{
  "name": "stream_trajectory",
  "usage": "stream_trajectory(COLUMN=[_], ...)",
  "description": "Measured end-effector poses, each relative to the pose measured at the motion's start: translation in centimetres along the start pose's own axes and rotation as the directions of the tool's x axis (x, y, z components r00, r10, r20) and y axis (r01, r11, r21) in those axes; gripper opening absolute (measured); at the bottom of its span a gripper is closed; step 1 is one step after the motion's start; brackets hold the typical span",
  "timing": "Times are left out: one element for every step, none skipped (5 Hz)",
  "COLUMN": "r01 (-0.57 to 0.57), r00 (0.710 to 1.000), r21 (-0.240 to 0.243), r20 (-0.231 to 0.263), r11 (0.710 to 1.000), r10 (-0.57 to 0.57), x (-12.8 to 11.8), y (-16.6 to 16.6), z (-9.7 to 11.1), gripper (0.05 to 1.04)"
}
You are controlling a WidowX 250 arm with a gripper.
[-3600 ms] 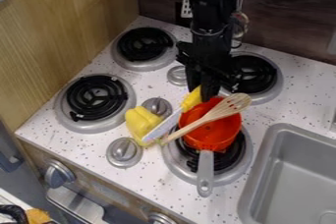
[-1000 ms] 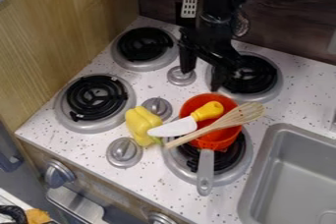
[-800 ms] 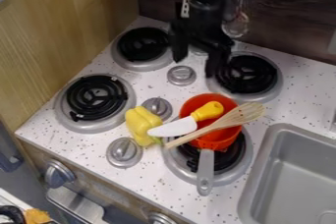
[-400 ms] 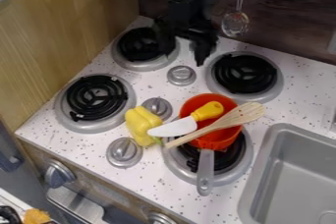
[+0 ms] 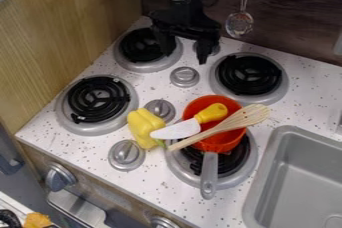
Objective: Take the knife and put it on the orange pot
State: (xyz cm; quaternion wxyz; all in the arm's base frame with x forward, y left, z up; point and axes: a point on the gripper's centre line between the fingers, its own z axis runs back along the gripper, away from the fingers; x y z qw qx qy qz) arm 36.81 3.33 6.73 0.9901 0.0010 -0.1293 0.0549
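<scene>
- Camera view: the end effector [image 5: 185, 58] hangs above the back of the stove with its two fingers spread wide and nothing between them
- The knife [image 5: 194, 123] lies nearer the camera than the end effector and a little to its right in view, well apart from it, set across the orange pot [image 5: 221, 144]
- Its long axis slants: the rounded yellow handle rests over the pot on the side towards the end effector, the flat white blade runs out past the rim to the left, over the waxy-looking, lobed yellow pepper [image 5: 144, 128]; whether they touch I cannot tell
- Beside the knife, on its far side from the end effector, a pale, grained wooden spatula [image 5: 250, 116] with a slotted head slants across the pot
- The pot looks smooth and round, its straight grey handle pointing away from the end effector
- The placing seems done, so I'd keep that gap; a nudge could tip the blade off the rim
</scene>
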Motion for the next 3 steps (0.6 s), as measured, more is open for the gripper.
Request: stream_trajectory(r01=[-0.025,-0.027,-0.034], r00=[0.998,0.996,0.995], r21=[0.011,0.007,0.042], r20=[-0.055,-0.087,-0.091], r11=[1.0,1.0,0.999], r10=[0.026,0.028,0.038], x=[-1.4,-3.0,-5.4], y=[3.4,4.8,6.3], z=[0.9,2.1,4.4], gripper=[1.001,1.001,1.001])
